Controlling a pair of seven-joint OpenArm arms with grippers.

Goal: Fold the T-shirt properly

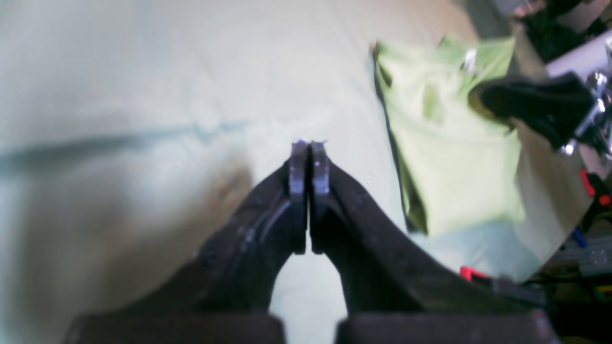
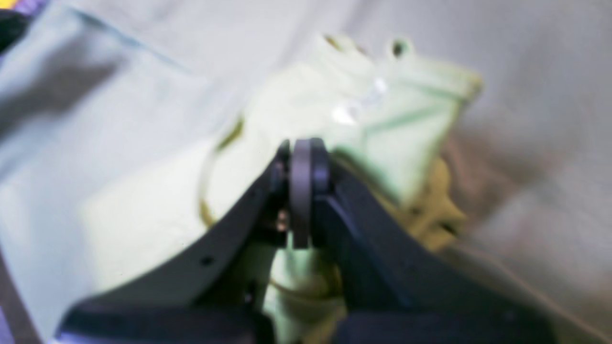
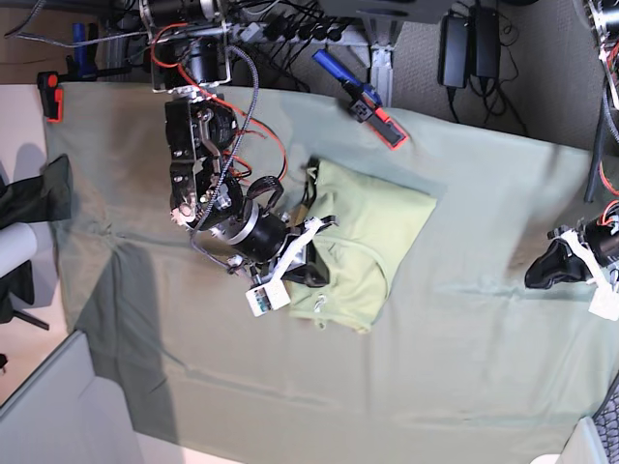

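The lime T-shirt (image 3: 368, 237) lies folded into a compact rectangle on the grey-green table cloth (image 3: 464, 367), near the middle. Its white neck label (image 2: 354, 107) shows as a pale blur. My right gripper (image 3: 317, 266) hovers shut well above the shirt's left part, and the right wrist view shows its pads (image 2: 301, 143) pressed together with no cloth visibly between them. Far to the right my left gripper (image 3: 534, 275) is shut and empty above bare cloth. From the left wrist view (image 1: 309, 143) the T-shirt (image 1: 454, 157) lies off to the right.
A blue and red clamp (image 3: 372, 101) lies on the cloth's far edge, just behind the shirt. Another red clamp (image 3: 50, 97) grips the far left corner. Cables and power bricks (image 3: 469, 43) sit beyond the table. The cloth is wrinkled on the left.
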